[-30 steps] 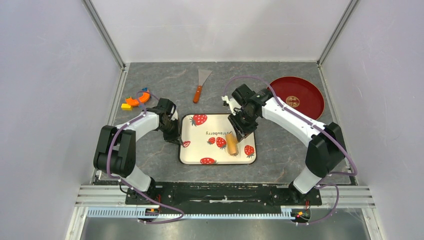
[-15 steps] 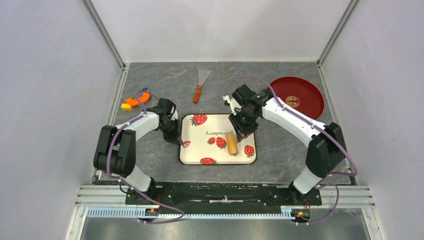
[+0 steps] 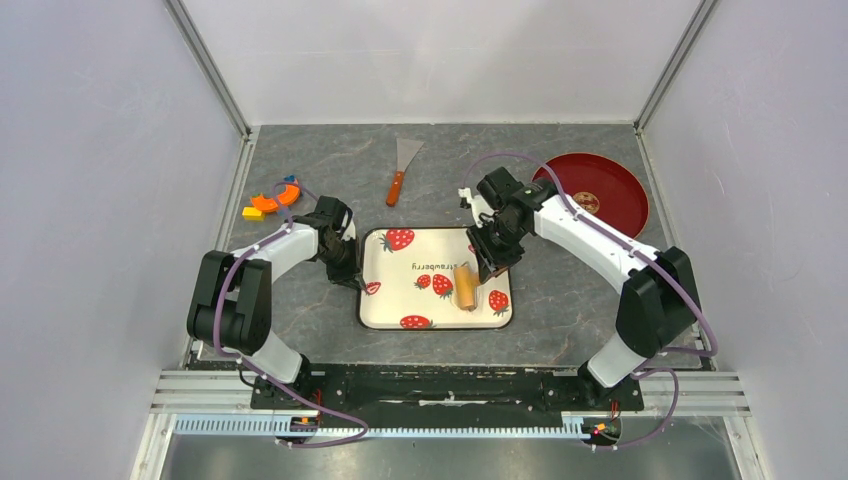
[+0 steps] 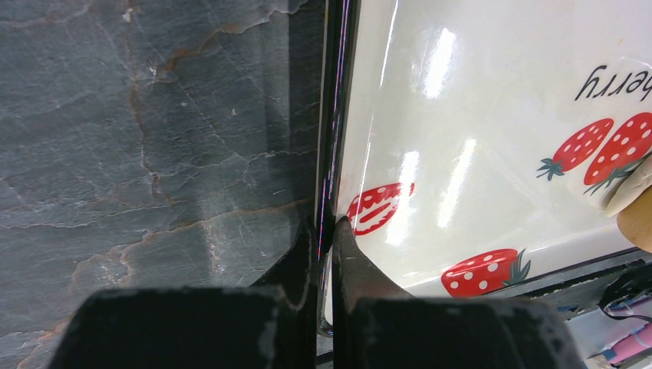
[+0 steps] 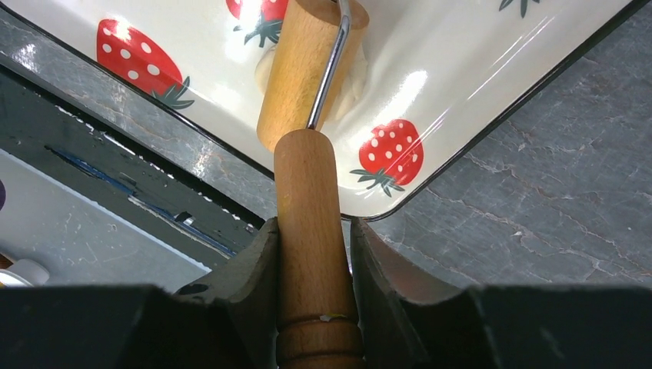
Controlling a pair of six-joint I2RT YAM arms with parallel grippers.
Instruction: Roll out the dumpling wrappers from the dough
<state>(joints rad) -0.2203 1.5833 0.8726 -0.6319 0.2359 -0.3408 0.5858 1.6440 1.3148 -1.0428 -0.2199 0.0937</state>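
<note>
Left gripper [image 4: 329, 231]: closed tight on the left rim of the tray [image 3: 392, 290], one finger outside and one inside the lip; this looks meant to pin the tray so it does not slide on the surface [image 3: 560, 300] under rolling pressure.
Right gripper [image 5: 311, 238]: partly closed around the wooden handle of the roller [image 3: 466, 285], fingers on either side, handle in line with the wrist so a push or pull would run the cylinder along the tray.
Roller: the cylinder rests inside the tray, near its right front corner, joined to the handle by a bent metal rod.
Dough [image 5: 355, 77]: pale and soft, lying in the tray directly under the cylinder, its edges showing on both sides; how thin it has become cannot be told.
Step in hand: probably rolling this piece flat; no finished wrapper can be made out elsewhere.
Red plate [image 3: 620, 195]: at the far right, well apart from the tray, likely the place for finished wrappers.
Scraper [image 3: 403, 170]: beyond the tray, untouched, probably for lifting stuck dough.
Risk: dough so close to the tray's wall leaves little travel for the cylinder.
</note>
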